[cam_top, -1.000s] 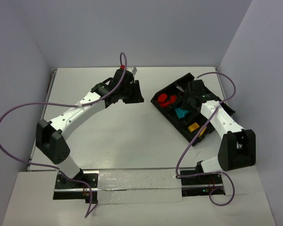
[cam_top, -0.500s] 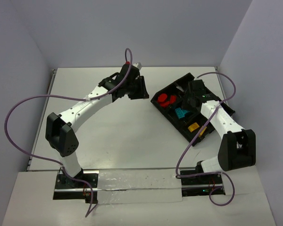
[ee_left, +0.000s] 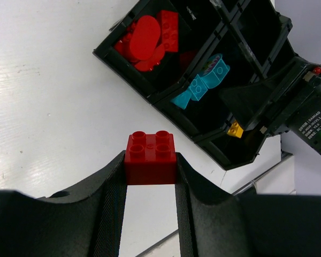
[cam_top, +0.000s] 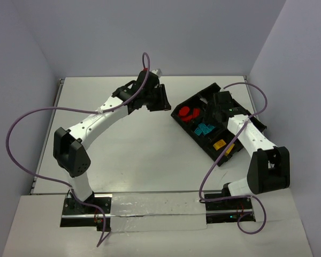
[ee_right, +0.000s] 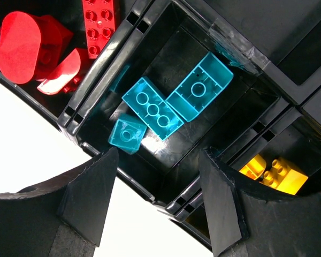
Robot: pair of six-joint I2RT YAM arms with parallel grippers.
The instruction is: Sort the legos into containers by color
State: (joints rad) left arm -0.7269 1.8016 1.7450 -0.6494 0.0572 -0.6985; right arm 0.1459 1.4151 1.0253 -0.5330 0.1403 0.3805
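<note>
My left gripper (cam_top: 161,100) is shut on a red two-by-two brick (ee_left: 150,158) and holds it above the table, just left of the black divided tray (cam_top: 203,145). In the left wrist view the tray (ee_left: 166,100) lies ahead with red pieces (ee_left: 147,37), cyan bricks (ee_left: 203,83) and a yellow brick (ee_left: 235,129) in separate compartments. My right gripper (cam_top: 211,115) is open and empty above the cyan compartment. Its wrist view shows three cyan bricks (ee_right: 152,107) below the gripper (ee_right: 160,160), red pieces (ee_right: 21,40) to the left and a yellow brick (ee_right: 273,174) to the right.
The tray sits at an angle at the right of the white table, with empty compartments (cam_top: 206,96) on its far side. The right arm's wrist (ee_left: 305,118) hangs over the tray. Grey walls enclose the table on three sides.
My left arm has swung right toward the tray with the red brick in its grip. The right gripper has stayed over the cyan compartment.
</note>
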